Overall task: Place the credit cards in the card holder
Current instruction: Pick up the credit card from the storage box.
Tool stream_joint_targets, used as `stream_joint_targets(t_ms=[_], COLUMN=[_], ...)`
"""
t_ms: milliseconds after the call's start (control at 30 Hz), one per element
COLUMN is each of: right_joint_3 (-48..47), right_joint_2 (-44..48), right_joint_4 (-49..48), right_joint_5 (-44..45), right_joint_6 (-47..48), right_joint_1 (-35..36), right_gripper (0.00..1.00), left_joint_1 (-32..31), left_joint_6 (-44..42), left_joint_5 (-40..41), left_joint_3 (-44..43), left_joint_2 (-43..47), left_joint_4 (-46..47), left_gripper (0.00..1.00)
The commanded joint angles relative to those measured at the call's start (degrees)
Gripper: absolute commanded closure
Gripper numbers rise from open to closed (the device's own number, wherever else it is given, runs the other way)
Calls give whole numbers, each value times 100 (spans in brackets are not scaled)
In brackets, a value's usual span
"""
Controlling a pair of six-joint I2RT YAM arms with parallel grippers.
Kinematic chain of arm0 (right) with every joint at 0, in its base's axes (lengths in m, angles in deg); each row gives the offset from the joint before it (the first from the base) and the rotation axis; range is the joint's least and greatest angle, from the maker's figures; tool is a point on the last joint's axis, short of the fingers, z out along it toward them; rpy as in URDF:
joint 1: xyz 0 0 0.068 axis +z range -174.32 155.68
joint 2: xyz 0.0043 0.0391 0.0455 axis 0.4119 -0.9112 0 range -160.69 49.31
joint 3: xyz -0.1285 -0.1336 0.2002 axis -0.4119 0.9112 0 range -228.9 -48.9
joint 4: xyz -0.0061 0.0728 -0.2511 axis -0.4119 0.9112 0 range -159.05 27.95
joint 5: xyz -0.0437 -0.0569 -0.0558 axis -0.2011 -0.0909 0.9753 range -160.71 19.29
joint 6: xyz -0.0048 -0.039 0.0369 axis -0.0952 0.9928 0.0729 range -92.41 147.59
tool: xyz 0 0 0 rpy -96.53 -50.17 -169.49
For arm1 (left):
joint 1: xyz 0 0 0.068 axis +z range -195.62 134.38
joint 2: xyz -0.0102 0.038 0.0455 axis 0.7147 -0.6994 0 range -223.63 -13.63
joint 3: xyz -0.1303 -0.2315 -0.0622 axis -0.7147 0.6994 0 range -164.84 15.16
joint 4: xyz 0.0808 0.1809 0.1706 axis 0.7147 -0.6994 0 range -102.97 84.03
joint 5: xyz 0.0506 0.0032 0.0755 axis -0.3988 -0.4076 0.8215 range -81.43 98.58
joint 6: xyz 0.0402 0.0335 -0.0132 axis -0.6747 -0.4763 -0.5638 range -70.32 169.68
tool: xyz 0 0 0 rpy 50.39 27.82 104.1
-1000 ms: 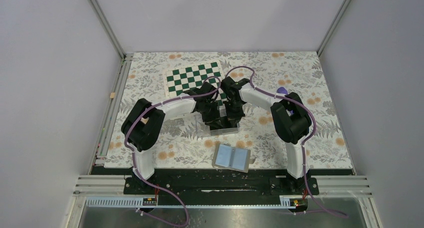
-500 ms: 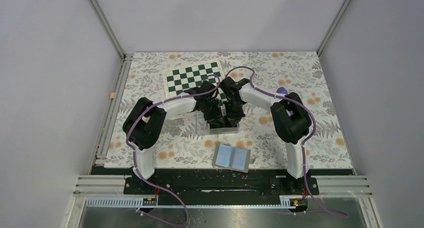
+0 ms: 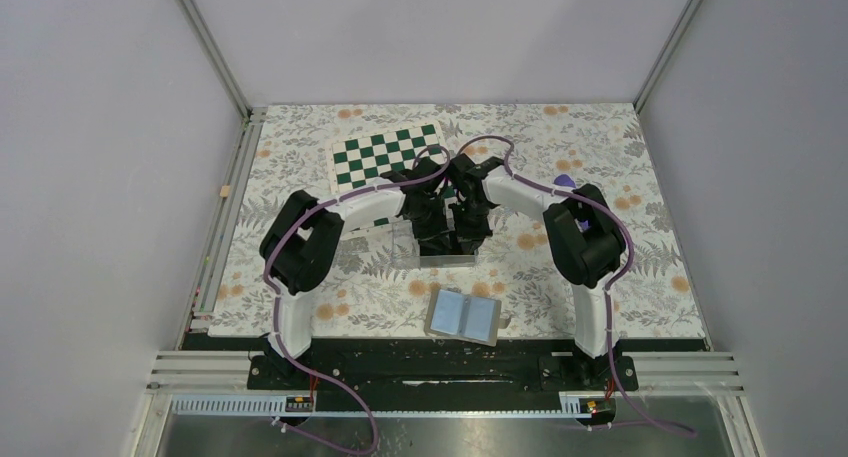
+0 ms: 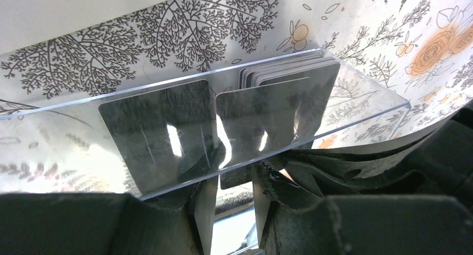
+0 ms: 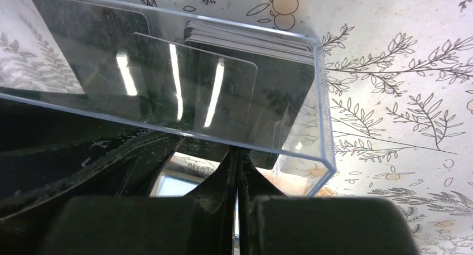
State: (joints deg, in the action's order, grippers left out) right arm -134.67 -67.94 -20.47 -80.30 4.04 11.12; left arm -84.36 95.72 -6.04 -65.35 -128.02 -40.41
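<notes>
Top view high behind arms (image 3: 300,247), facing down, wrist views close against the clear box, shared by all.

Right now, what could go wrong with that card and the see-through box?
1. The black card pinched in the right gripper sits right at the clear wall of the see-through box. It might snag there instead of sliding out.
2. The left gripper is crowded close at the same spot, so the two could bump and shove the box.
</notes>
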Motion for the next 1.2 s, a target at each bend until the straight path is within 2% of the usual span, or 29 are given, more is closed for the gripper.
stream_joint_targets(t_ms=[0,233,700,1167], right_joint_3=[275,338,431,512], right_joint_2=[-112,-119,-115,-61], right_joint_4=[-145,-195,-231,-301], right_joint_5=[-46,-94,-116,-231], right_joint_6=[-66,-123,-135,-131], right_joint_1=[163,162,143,110], right_gripper=[100,100,100,100], left_joint_1=[-173,-185,-211,-201], left_joint_6=[-228,-395,49,175], left_joint_5=[274,698,-420,-512], left_joint_3=[-54,-151,199,226], left_joint_2=[-245,-134,-254,419], left_joint_4=[-221,-596,533,850], left_gripper=[72,71,73,75])
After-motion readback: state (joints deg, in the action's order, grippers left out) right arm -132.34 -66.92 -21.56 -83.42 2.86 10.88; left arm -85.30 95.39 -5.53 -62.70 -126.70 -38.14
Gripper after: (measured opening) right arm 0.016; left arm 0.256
